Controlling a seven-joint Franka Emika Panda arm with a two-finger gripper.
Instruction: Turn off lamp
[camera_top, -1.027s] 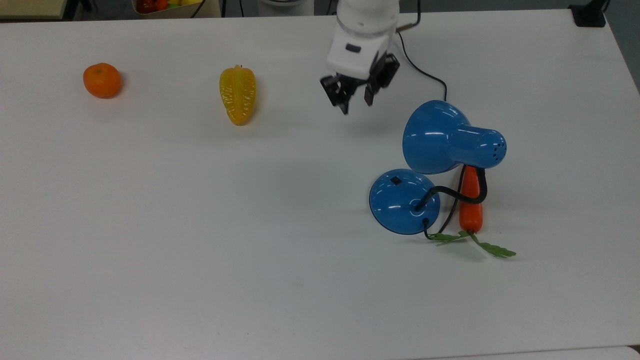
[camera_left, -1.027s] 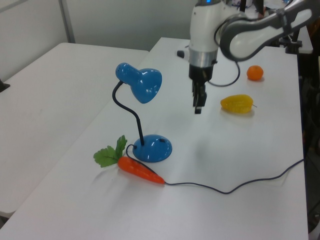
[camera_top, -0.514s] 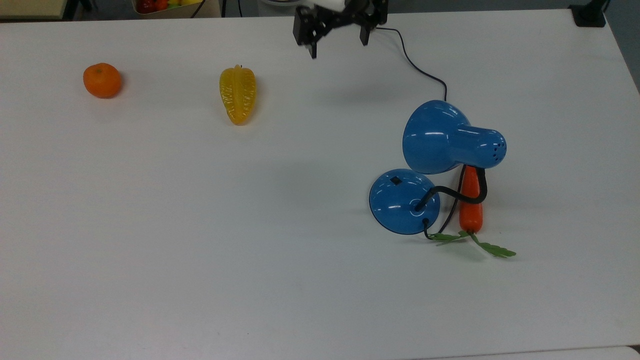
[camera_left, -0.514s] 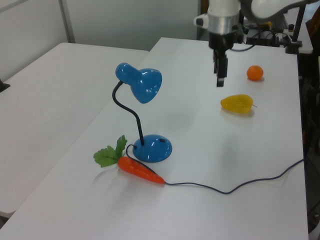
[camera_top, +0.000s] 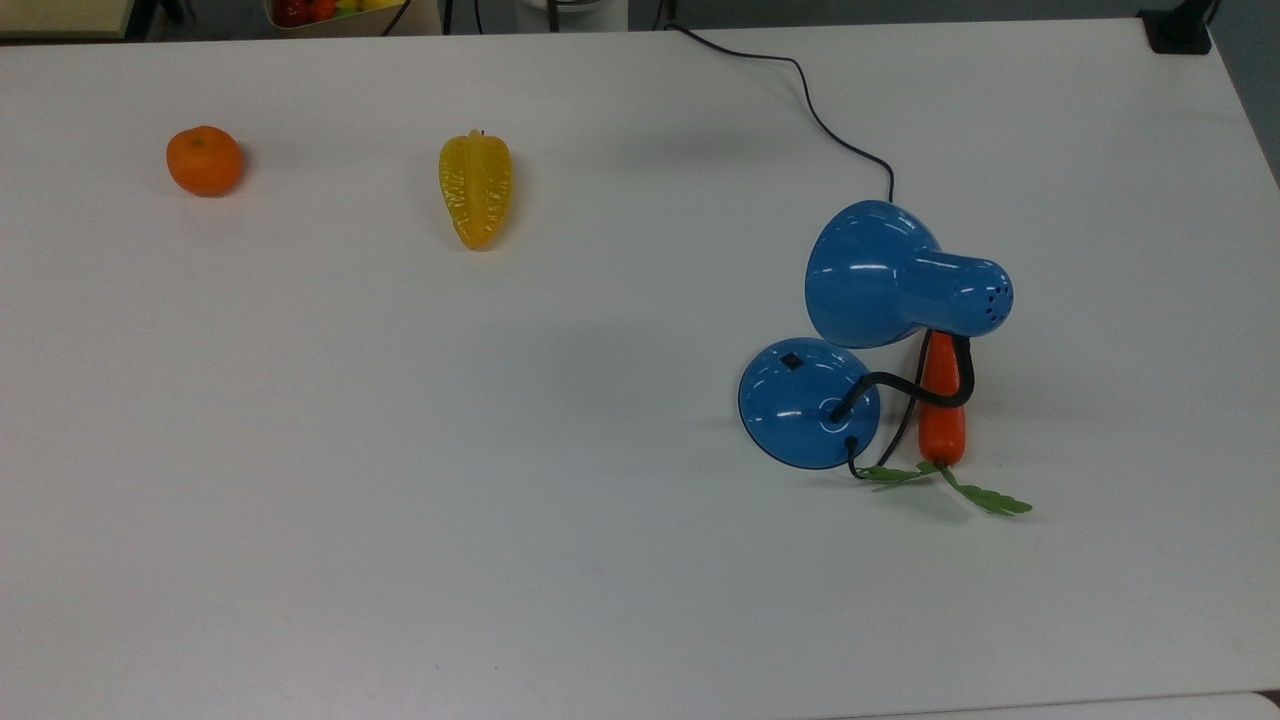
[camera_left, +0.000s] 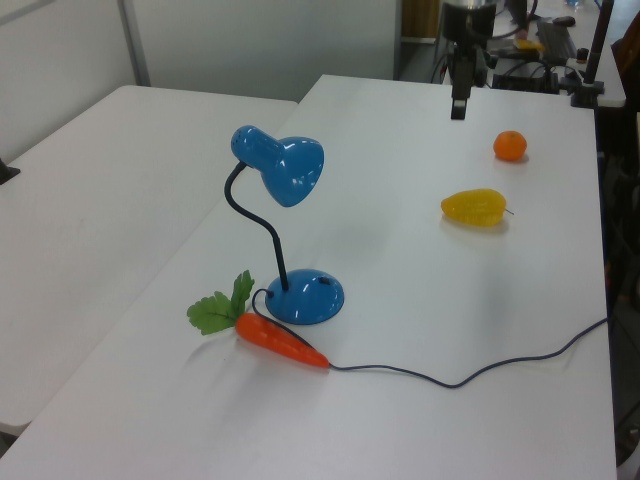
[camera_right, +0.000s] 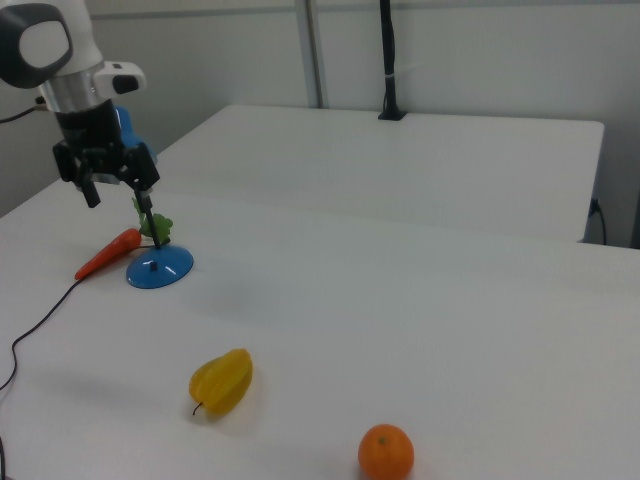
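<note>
One lamp (camera_top: 880, 300) stands on the tabletop (camera_top: 400, 450), its switch (camera_top: 791, 361) facing up so I can press it. My jaws are apart, hanging high and far from it.

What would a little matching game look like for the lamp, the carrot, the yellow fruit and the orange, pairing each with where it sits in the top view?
Things:
1. lamp
2. carrot
3. yellow fruit
4. orange

Places in the top view:
A. farthest to the top view's left
B. partly under the blue shade
C. trailing a black cord to the table's far edge
D. between the orange and the lamp

Pairs: 1-C, 2-B, 3-D, 4-A
</note>
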